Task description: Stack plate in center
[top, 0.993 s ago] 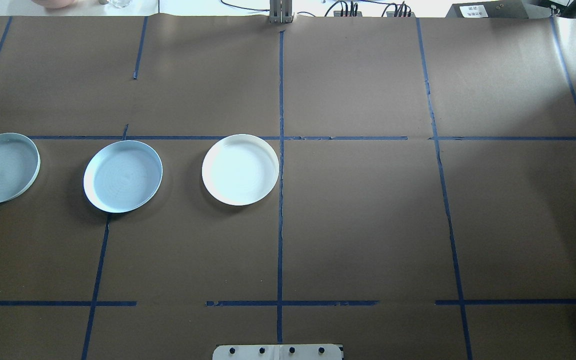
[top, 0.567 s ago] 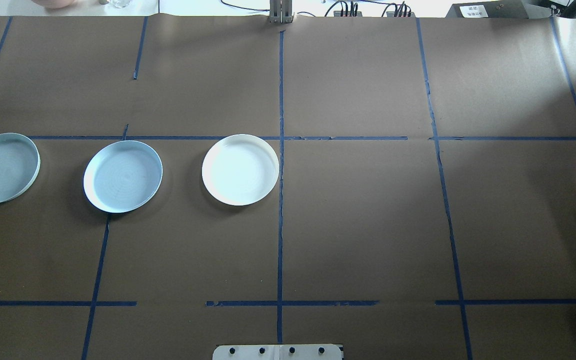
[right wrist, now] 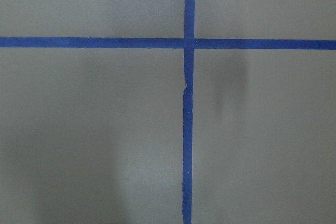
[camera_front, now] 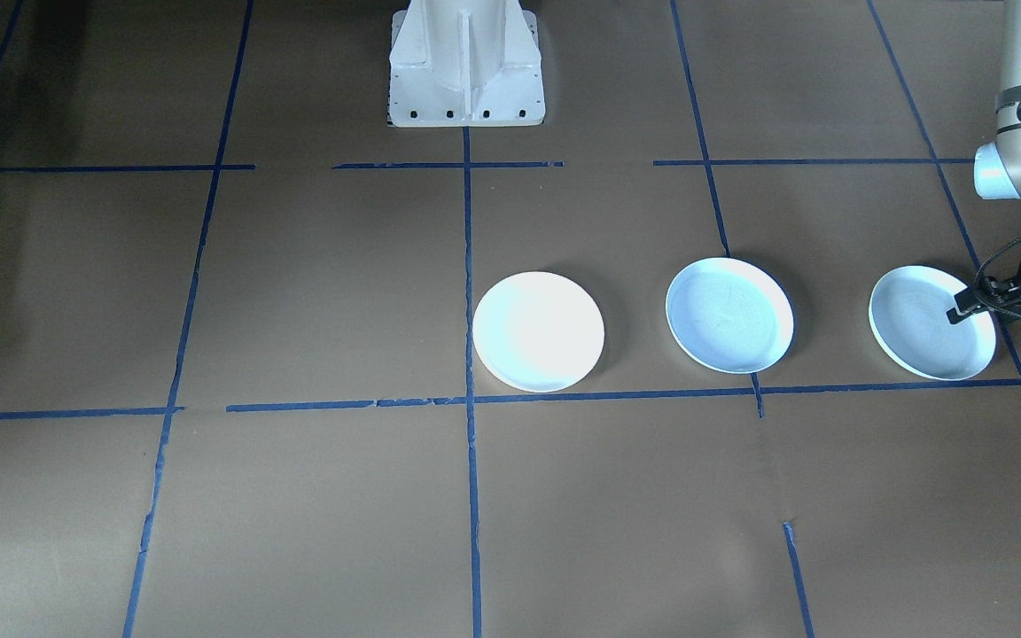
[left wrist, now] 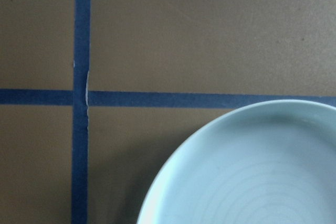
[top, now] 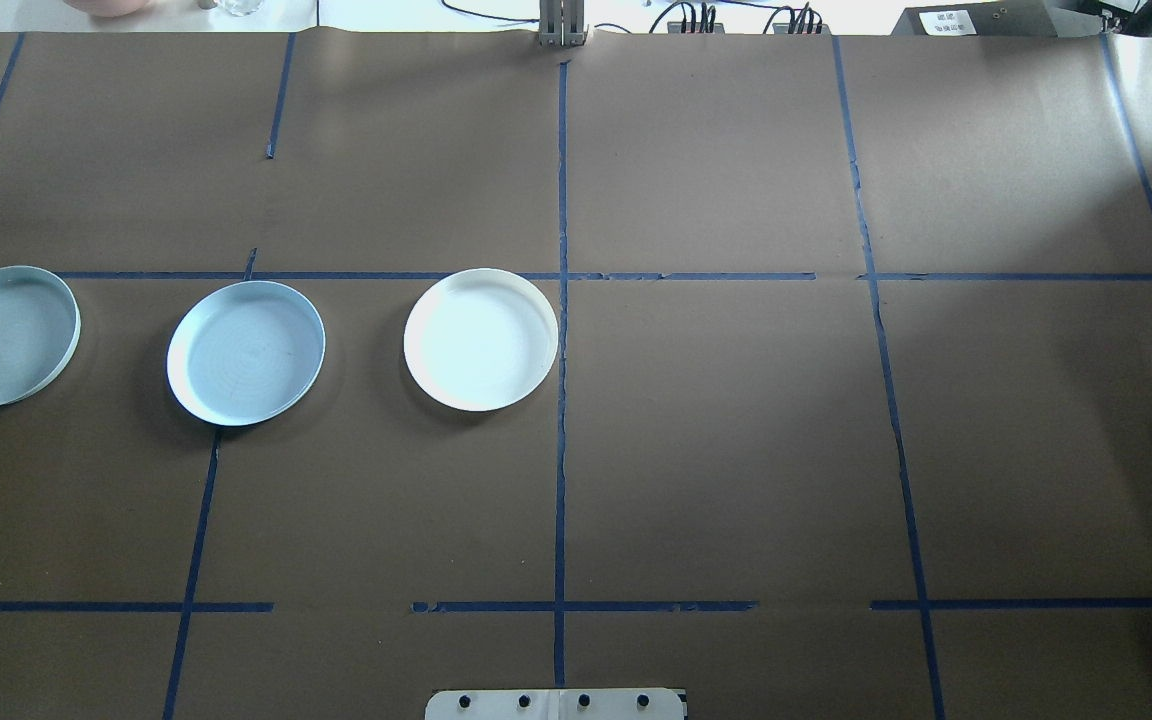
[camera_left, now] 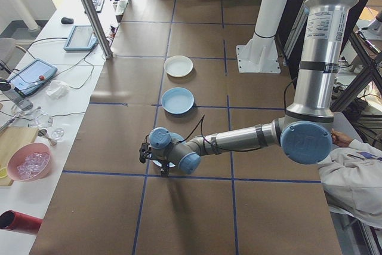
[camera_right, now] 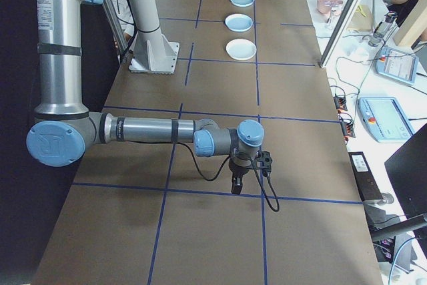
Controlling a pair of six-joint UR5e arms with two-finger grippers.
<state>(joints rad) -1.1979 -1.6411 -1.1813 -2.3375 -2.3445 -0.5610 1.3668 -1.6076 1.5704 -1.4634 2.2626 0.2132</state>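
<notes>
Probably stiff, light and a little slick, so best pinched across the raised rim: the center plate (top: pixel 481 340), flat on the counter (top: pixel 736 450) just beside the middle tape line. Well apart, past a blue plate (top: pixel 246 352), left fingers (camera_front: pixel 956 312) at the end plate's (top: pixel 11 340) rim — cannot tell whether gripping. Right fingers (camera_right: pixel 235 185) over bare counter — opening likewise unclear.

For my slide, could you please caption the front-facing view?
Left hand over the outermost of three round shallow pale plates in a row on brown tape-gridded table.
</notes>
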